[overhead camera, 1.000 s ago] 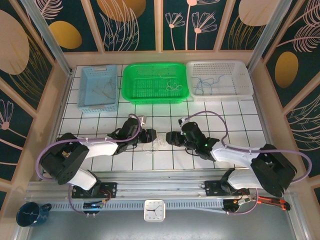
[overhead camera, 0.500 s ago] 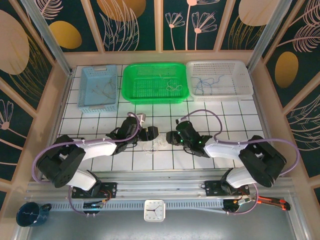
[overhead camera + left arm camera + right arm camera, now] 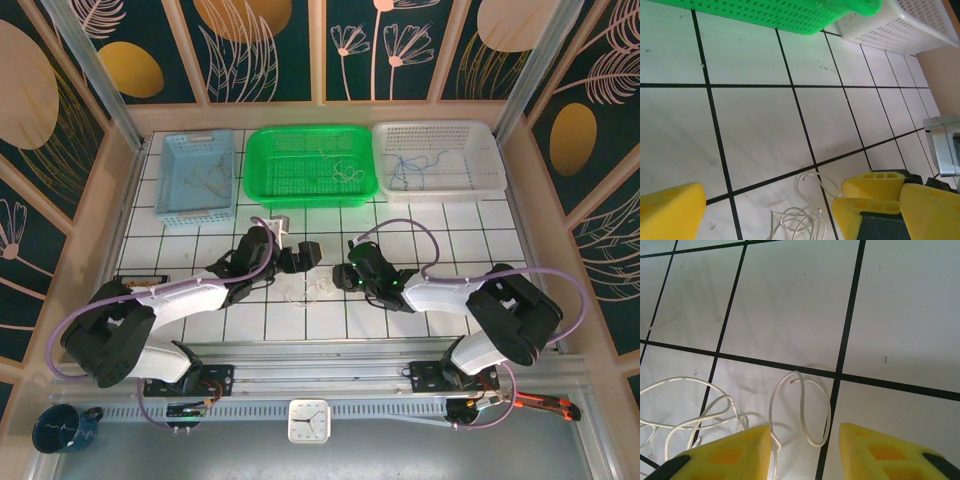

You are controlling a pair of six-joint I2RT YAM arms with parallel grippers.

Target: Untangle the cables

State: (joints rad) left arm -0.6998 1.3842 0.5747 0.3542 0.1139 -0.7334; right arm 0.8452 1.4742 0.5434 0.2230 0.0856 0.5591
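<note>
A small tangle of whitish cables (image 3: 308,292) lies on the white tiles between the two arms. My left gripper (image 3: 303,258) hovers just behind it, open, and the coils (image 3: 795,220) rest on the floor between its wide-apart yellow fingers (image 3: 670,210). My right gripper (image 3: 343,276) faces it from the right, partly open and closing. One loose cable loop (image 3: 805,405) lies between its fingers, and the strand runs under its left finger (image 3: 735,450). In the left wrist view, the right arm's yellow fingertips (image 3: 872,184) are beside a cable loop.
Three baskets line the back: a blue one (image 3: 170,180) with tan wire, a green one (image 3: 262,165) (image 3: 790,12) with pale wire, and a white one (image 3: 480,150) (image 3: 890,25) with blue wire. Wooden walls bound the table.
Neither arm has stretched out much farther from its base. The left gripper has moved back and slightly right; the right gripper has hardly shifted. The tangle stays in place.
</note>
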